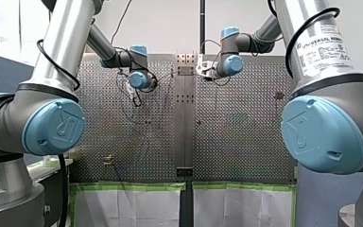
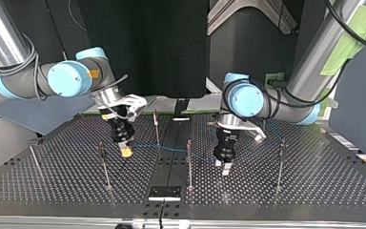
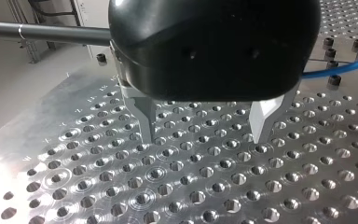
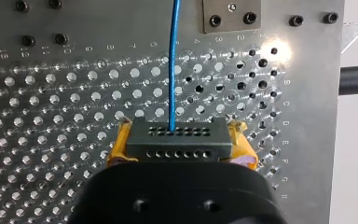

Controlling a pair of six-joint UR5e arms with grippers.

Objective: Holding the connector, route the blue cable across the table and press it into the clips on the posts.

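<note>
1. The perforated metal table (image 2: pixel 314 181) filled the top view, with both arms reaching over it.
2. The right arm (image 2: pixel 9 43) came in at that view's left, and the left arm (image 2: pixel 310 62) at its right.
3. The left gripper (image 3: pixel 205 137) hung just above the table, its two metal fingers (image 3: pixel 145 116) spread wide apart with nothing between them.
4. The right gripper (image 2: pixel 126 151) pointed down near the table, its yellow pads (image 4: pixel 117 144) closed on either end of the connector (image 4: pixel 177 140).
5. Thin upright posts (image 2: pixel 189 162) stood across the table; one rose between the two grippers in the top view.
6. The connector, black with rows of small holes, sat clamped in the right gripper.
7. The blue cable (image 4: pixel 173 60) ran straight out of the connector, ahead of the right gripper. In the top view it stretched low over the table from the right gripper towards the left gripper. Whether it sat in any clip could not be told.
</note>
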